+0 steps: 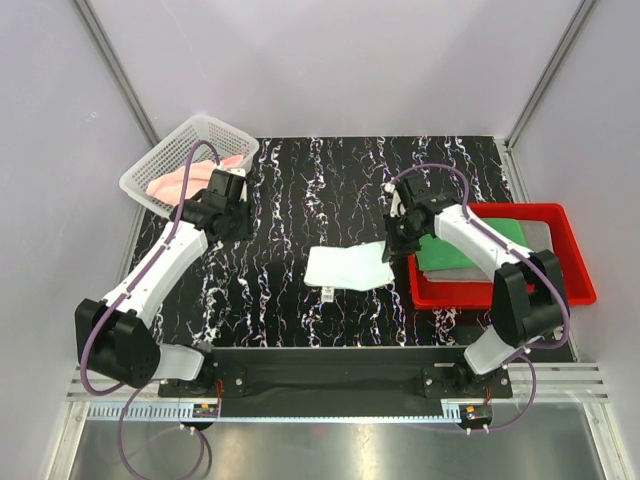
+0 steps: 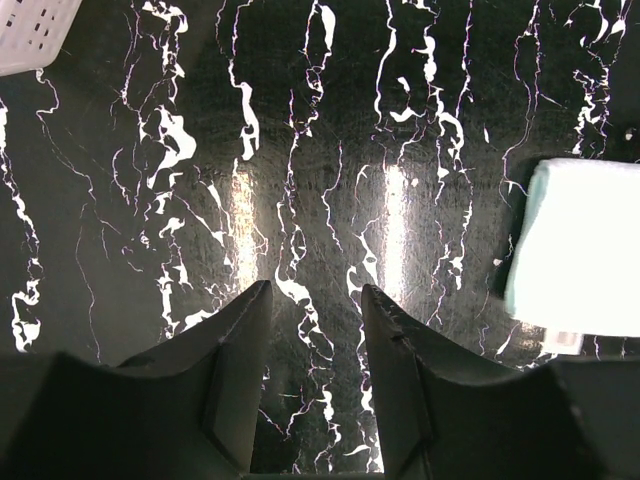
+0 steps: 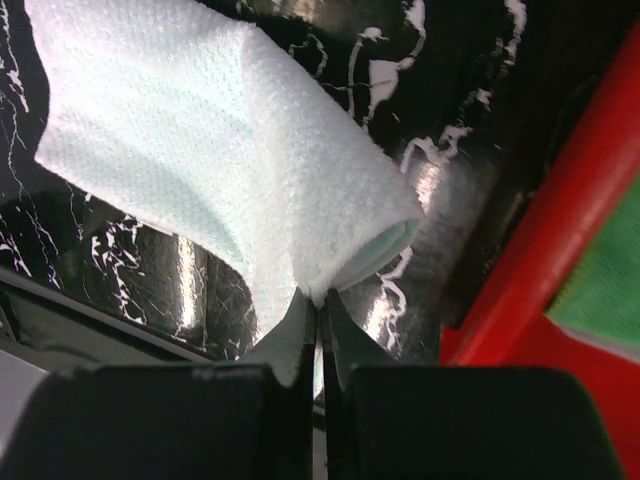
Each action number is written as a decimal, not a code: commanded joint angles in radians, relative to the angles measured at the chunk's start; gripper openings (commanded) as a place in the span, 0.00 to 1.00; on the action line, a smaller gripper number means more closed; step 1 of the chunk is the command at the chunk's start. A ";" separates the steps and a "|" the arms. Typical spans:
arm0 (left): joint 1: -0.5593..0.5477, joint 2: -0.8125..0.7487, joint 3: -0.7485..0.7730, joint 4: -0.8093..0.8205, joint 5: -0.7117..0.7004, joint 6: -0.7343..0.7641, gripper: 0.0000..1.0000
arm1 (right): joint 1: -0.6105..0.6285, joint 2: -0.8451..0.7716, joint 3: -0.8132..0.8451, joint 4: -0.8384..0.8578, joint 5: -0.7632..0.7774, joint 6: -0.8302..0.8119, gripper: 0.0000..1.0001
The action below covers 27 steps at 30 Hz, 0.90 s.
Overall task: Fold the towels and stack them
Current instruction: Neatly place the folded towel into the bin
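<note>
A pale mint-white towel [image 1: 345, 267] lies partly folded on the black marbled table, near the middle. My right gripper [image 1: 393, 246] is at its right edge, shut on a pinched fold of that towel [image 3: 200, 130]; in the right wrist view the gripper [image 3: 322, 300] holds the cloth lifted off the table. A pink towel [image 1: 190, 178] lies in the white mesh basket [image 1: 160, 160]. A dark green towel [image 1: 470, 248] and a grey one [image 1: 535, 235] rest in the red tray [image 1: 575, 270]. My left gripper [image 1: 237, 215] hangs open and empty beside the basket, its fingers [image 2: 240, 340] over bare table.
The basket stands at the table's back left corner, its corner [image 2: 30, 35] just showing in the left wrist view. The red tray's wall [image 3: 560, 250] runs close to the right of my right gripper. White walls enclose the table on three sides.
</note>
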 commanded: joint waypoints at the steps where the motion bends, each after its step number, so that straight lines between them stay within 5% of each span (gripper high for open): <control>1: 0.005 -0.023 -0.010 0.038 0.003 0.018 0.46 | -0.052 -0.068 0.092 -0.142 0.072 -0.029 0.00; 8: 0.005 -0.018 -0.009 0.039 0.013 0.020 0.46 | -0.172 -0.088 0.211 -0.287 0.173 -0.130 0.00; 27: 0.005 0.041 0.023 0.026 0.039 0.031 0.46 | -0.487 0.030 0.367 -0.324 0.329 -0.337 0.00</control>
